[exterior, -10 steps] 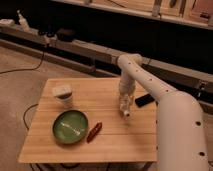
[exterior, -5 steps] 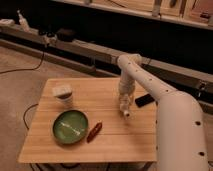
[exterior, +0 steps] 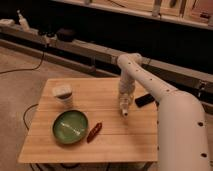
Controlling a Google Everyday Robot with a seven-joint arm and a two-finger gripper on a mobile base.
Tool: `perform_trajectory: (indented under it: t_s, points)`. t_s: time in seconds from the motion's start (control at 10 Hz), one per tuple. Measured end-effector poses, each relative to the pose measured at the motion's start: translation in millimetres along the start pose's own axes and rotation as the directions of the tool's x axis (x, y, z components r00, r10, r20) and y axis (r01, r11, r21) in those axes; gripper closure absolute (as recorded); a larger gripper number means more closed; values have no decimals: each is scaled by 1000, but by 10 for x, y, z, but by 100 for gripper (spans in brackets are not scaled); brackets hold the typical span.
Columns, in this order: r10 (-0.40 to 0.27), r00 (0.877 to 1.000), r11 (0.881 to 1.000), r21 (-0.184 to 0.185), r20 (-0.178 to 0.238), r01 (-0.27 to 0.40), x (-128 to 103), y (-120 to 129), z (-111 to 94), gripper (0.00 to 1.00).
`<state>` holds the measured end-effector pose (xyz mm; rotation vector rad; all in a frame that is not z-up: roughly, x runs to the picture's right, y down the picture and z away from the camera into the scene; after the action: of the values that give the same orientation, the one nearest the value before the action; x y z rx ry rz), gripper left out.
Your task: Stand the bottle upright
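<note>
The small white bottle (exterior: 124,110) shows as a pale shape right under my gripper (exterior: 123,104), at the right middle of the wooden table (exterior: 110,135). It looks roughly upright, with its lower end at the table top, and its upper part is hidden by the gripper. My white arm (exterior: 150,85) comes in from the right and points the gripper straight down onto the bottle.
A black phone (exterior: 144,99) lies just right of the gripper. A white cup (exterior: 63,95) stands at the left. A green bowl (exterior: 70,126) sits front left, with a red-brown oblong object (exterior: 94,131) beside it. A dark shelf runs behind the table.
</note>
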<state>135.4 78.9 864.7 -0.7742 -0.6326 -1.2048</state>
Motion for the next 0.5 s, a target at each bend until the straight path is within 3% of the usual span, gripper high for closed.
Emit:
perform_trajectory:
  t_s: [0.1,0.2,0.3,0.4,0.5]
  points:
    - [61,997,998,-22,-54,-62,58,12,-33,86]
    - [136,981,988,-59,-138,-145,103,38,-69,86]
    - [190,963,977,-64,-191,-205,109,42,-96,86]
    - [252,941,961,-53,-227,-271,78,47,-108,86]
    - [315,919,944,-18,-237,-328,21,11,-126,86]
